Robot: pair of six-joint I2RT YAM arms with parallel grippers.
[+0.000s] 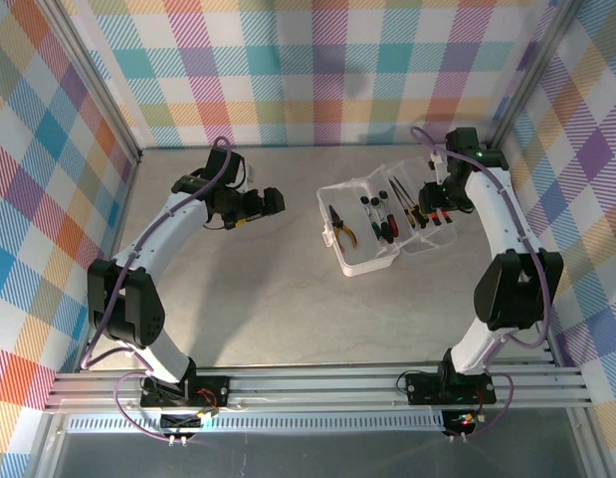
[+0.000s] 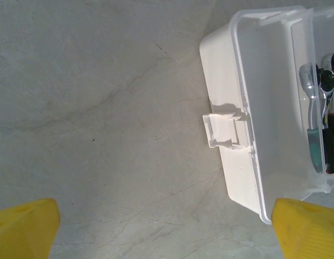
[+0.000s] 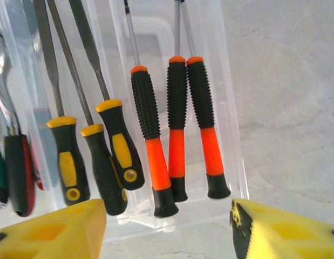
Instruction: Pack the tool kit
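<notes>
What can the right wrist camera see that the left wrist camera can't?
Right wrist: three orange-and-black screwdrivers and three yellow-and-black tools in the clear case. Left wrist: the case's outer wall and latch, plus a green-handled ratchet inside. Both: yellow fingers, the case and the marbled table.

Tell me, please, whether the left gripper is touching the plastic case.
Apart. The top view shows a strip of bare table between the left gripper and the case.
</notes>
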